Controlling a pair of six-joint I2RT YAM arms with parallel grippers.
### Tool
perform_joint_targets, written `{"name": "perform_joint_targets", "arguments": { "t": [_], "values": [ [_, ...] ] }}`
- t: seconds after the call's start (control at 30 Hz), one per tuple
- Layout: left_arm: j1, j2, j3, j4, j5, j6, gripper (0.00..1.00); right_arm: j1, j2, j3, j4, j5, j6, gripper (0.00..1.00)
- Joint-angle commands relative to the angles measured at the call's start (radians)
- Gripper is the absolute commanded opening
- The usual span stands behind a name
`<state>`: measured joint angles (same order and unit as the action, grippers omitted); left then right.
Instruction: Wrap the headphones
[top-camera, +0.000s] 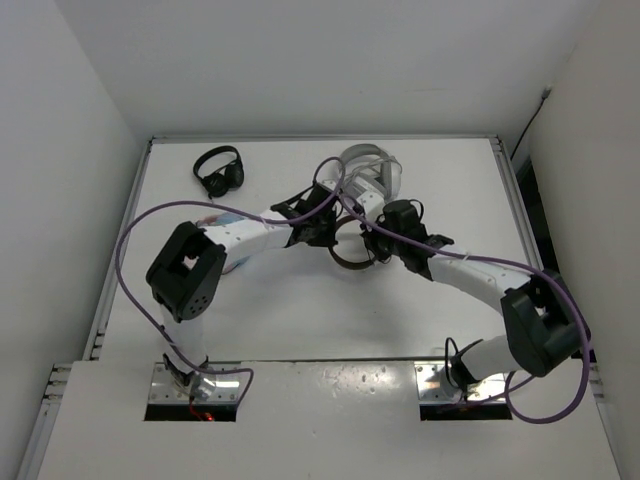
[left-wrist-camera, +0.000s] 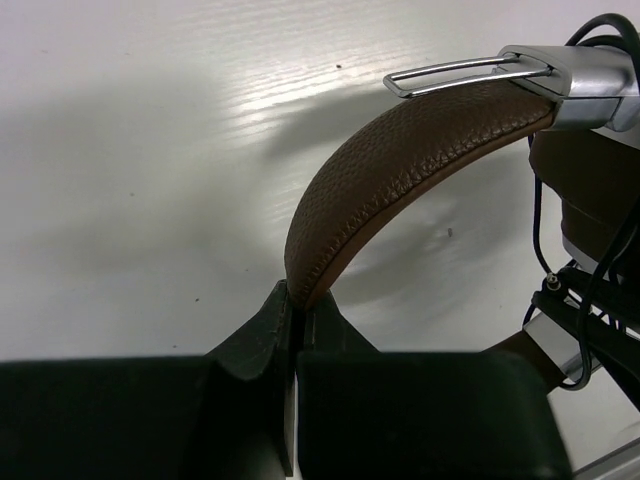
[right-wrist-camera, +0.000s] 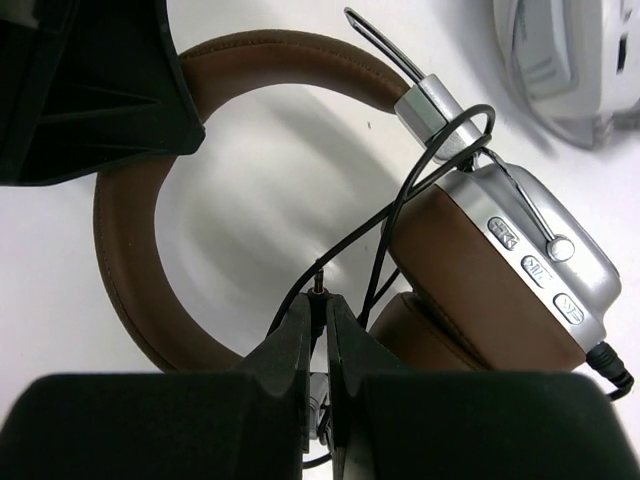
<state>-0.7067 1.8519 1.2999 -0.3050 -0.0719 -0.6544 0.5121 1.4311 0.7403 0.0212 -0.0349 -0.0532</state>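
Toward the middle of the table (top-camera: 300, 320), the headphones (top-camera: 347, 258) are held between the two grippers. Whether they rest on the surface cannot be told. The left gripper (left-wrist-camera: 293, 300) is clamped on the brown headband (left-wrist-camera: 400, 150), and the stitched edge of the band is pinched between its fingers part-way along the arc. The right gripper (right-wrist-camera: 322, 305) is closed on the thin black cable (right-wrist-camera: 400, 200). A small metal end of that cable is seen sticking up from between the fingertips, just beside the brown ear pads (right-wrist-camera: 470, 290). Above the pads, the cable is looped around the silver slider (right-wrist-camera: 430, 100) where the headband meets the metallic earcup (right-wrist-camera: 545, 250), and three buttons are seen on the earcup's side. Just beyond the brown pair, a white and grey pair (top-camera: 372, 170) is set near the far edge. Well apart to the far left, a small black pair (top-camera: 220, 172) is laid flat.
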Motion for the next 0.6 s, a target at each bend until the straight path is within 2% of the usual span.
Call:
{"name": "perform_joint_targets", "arguments": {
  "t": [0.0,0.17,0.3,0.57],
  "values": [
    [-0.023,0.01,0.05,0.018,0.063,0.001,0.0,-0.041,-0.018,-0.025,0.007,0.037,-0.033,0.03],
    [-0.068,0.062,0.079,0.009,0.063,0.01,0.0,-0.05,-0.018,-0.053,-0.024,0.036,-0.033,0.03],
    [-0.068,0.072,0.068,0.009,0.054,0.001,0.0,-0.05,-0.028,-0.073,-0.047,0.021,-0.013,0.14],
    [-0.068,0.11,0.078,0.009,0.044,0.001,0.0,-0.05,-0.04,-0.102,-0.066,0.044,-0.013,0.23]
  ]
}}
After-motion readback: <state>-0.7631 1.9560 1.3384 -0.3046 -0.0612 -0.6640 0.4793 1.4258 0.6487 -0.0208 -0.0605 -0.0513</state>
